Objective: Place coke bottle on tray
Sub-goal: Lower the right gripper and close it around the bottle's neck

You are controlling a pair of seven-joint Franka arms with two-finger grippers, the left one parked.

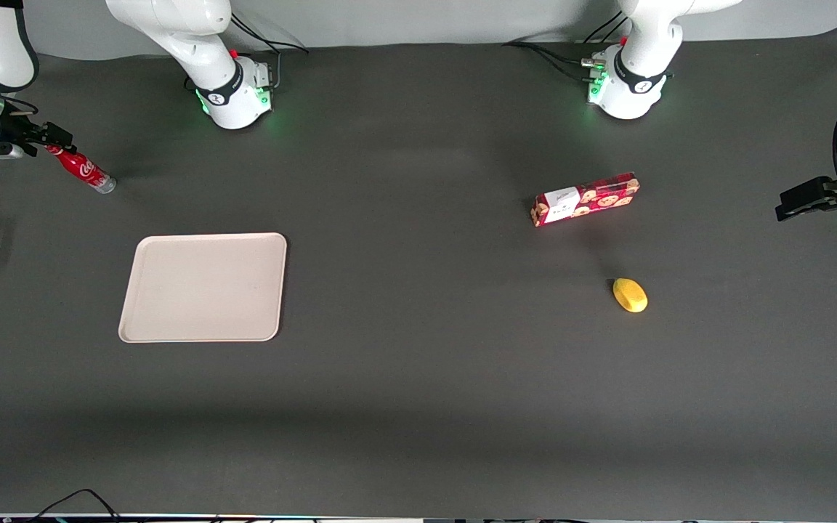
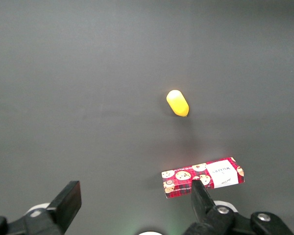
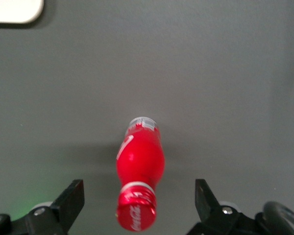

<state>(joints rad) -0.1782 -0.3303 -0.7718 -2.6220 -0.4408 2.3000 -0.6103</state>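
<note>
The coke bottle (image 1: 85,170) stands on the dark table near the working arm's end, farther from the front camera than the tray (image 1: 204,287). It is slim and red with white script, a red cap and a silvery base. My right gripper (image 1: 54,138) hovers over its cap. In the right wrist view the gripper (image 3: 138,190) is open. Its fingers (image 3: 74,193) stand wide on either side of the coke bottle (image 3: 139,159) and do not touch it. The beige tray has nothing on it, and one corner of the tray (image 3: 14,10) shows in that view.
A red cookie box (image 1: 585,200) lies toward the parked arm's end of the table. A yellow lemon-like object (image 1: 630,295) lies nearer the front camera than the box. Both arm bases (image 1: 233,91) stand along the table edge farthest from the camera.
</note>
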